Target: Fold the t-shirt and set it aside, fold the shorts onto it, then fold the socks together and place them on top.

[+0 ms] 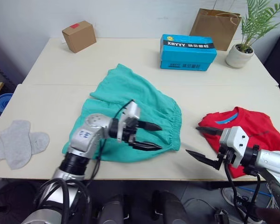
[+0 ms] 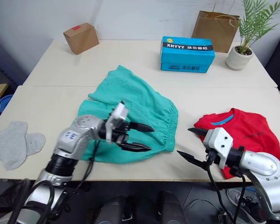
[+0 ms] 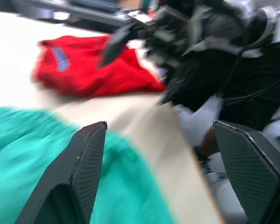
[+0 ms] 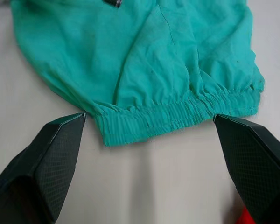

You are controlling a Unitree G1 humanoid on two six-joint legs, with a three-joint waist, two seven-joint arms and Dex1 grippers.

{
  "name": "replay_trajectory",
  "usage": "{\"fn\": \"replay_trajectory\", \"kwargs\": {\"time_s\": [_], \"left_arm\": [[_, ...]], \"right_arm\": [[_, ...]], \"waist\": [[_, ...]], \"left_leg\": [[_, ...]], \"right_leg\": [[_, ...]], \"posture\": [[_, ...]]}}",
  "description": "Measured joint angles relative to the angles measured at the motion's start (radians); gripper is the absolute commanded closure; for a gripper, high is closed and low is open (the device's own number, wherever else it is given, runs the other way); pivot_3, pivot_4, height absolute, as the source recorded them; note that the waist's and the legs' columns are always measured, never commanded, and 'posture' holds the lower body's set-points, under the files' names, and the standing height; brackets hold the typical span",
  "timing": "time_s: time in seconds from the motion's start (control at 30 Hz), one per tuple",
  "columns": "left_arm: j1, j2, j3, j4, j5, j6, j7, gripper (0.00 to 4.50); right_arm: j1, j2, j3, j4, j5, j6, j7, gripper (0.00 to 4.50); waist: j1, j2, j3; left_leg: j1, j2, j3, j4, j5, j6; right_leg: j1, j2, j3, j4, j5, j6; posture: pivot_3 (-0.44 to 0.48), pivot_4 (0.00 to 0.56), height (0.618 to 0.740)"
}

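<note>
Boxes sit shut behind the shorts: a blue carton, a brown cardboard one and a paper bag. Teal and rumpled, the shorts lie mid-table. Over them hangs the left gripper, spread wide and empty. Right of them the right gripper gapes empty beside the folded red t-shirt. Grey socks lie far left.

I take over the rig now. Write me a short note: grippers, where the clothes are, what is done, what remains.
Left gripper: open, empty, over the shorts.
Right gripper: open, empty, between the shorts and the t-shirt.
Shorts: spread mid-table, waistband toward the right gripper.
T-shirt: folded, set aside at the robot's right.
Socks: loose at the far left edge.
Done: t-shirt.
Left: fold shorts onto t-shirt, then pair socks and put them on top.
</note>
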Motion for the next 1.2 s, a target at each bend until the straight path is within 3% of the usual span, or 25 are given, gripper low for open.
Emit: {"fn": "replay_trajectory", "kwargs": {"time_s": [0.13, 0.3, 0.43, 0.7, 0.87, 1.2], "left_arm": [[0.146, 0.135, 0.141, -0.049, 0.034, -0.141, 0.058, 0.02], [0.448, 0.316, 0.261, -0.050, 0.134, -0.403, 0.047, 0.02], [0.596, 0.387, 0.330, -0.027, 0.172, -0.528, 0.046, 0.02], [0.612, 0.412, 0.347, 0.058, 0.267, -0.731, 0.184, 0.00], [0.625, 0.473, 0.365, 0.118, 0.274, -0.766, 0.197, 1.23], [0.630, 0.536, 0.312, 0.140, 0.300, -0.788, 0.164, 4.49]], "right_arm": [[-0.027, 0.017, 0.112, -0.011, -0.059, -0.022, 0.018, 0.00], [-0.046, 0.083, 0.220, 0.039, -0.153, -0.069, -0.006, 0.00], [-0.092, 0.104, 0.256, 0.111, -0.213, -0.115, -0.012, 0.00], [-0.192, 0.163, 0.323, 0.251, -0.291, -0.209, -0.016, 2.77], [-0.218, 0.164, 0.324, 0.282, -0.297, -0.229, -0.008, 4.49], [-0.243, 0.164, 0.323, 0.298, -0.289, -0.226, 0.018, 4.50]], "waist": [[0.003, 0.000, 0.000], [0.004, 0.000, 0.000], [0.012, -0.001, -0.001], [0.003, 0.001, -0.002], [-0.006, 0.002, -0.002], [-0.019, 0.005, -0.004]], "left_leg": [[0.000, 0.001, 0.000, -0.001, -0.001, -0.001], [0.000, 0.001, 0.001, -0.001, -0.005, -0.002], [-0.001, 0.001, -0.001, -0.001, -0.009, -0.006], [0.000, 0.002, 0.001, -0.003, -0.007, -0.005], [0.001, 0.004, 0.001, -0.003, -0.007, -0.006], [0.003, 0.005, 0.002, -0.003, -0.009, -0.010]], "right_leg": [[0.000, 0.000, 0.000, 0.000, -0.001, -0.001], [-0.001, -0.001, 0.000, -0.003, -0.001, -0.002], [-0.001, -0.002, -0.001, -0.005, -0.001, -0.002], [-0.002, -0.002, -0.002, -0.004, -0.001, -0.003], [-0.002, 0.000, -0.002, -0.003, -0.002, -0.005], [-0.001, 0.000, -0.002, -0.001, -0.002, -0.006]], "posture": [[0.000, 0.150, 0.740], [0.000, 0.150, 0.740], [0.000, 0.150, 0.740], [0.000, 0.150, 0.740], [0.000, 0.150, 0.740], [0.000, 0.150, 0.740]]}}
